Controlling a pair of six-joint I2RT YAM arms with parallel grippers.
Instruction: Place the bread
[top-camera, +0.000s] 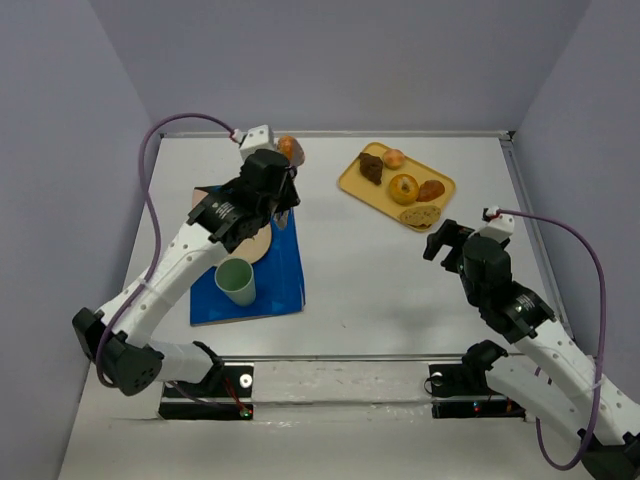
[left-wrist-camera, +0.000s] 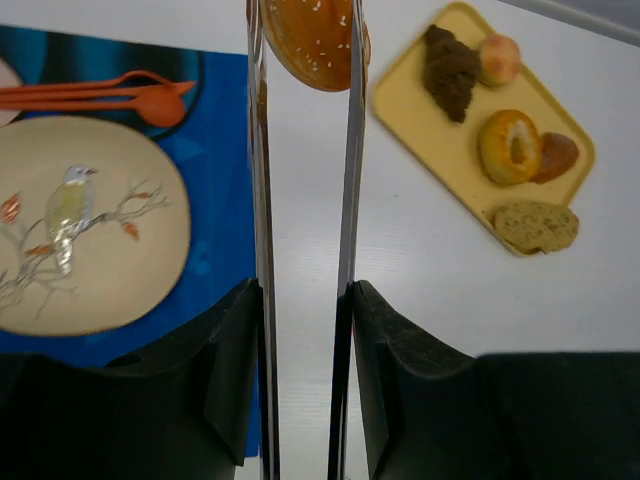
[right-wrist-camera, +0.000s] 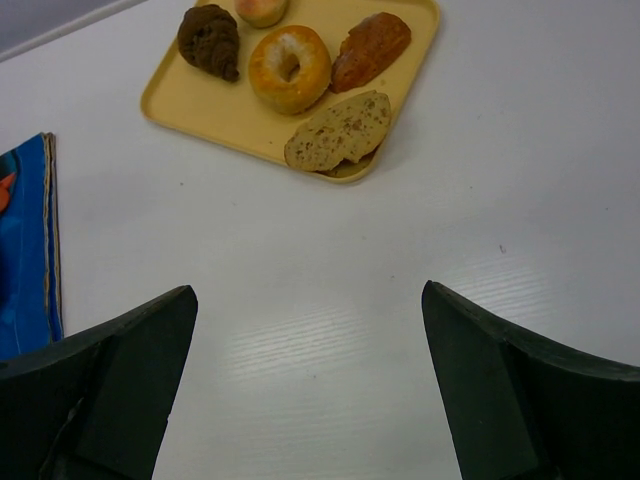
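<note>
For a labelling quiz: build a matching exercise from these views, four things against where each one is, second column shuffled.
1. bread
2. bird plate
3. dark croissant
4. green cup

a. on the yellow tray
b. near end of the blue mat
c. between the left jaws
d. beside the orange cutlery

Pairs: 1-c, 2-d, 3-a, 4-b

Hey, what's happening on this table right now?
The left gripper is pinching a small orange bread roll between its long fingers, over the bare table between the yellow tray of pastries and the blue placemat. The bird-patterned plate on that mat shows no food, so the roll has not been set down yet. The right gripper hangs open and empty near the tray.
</note>
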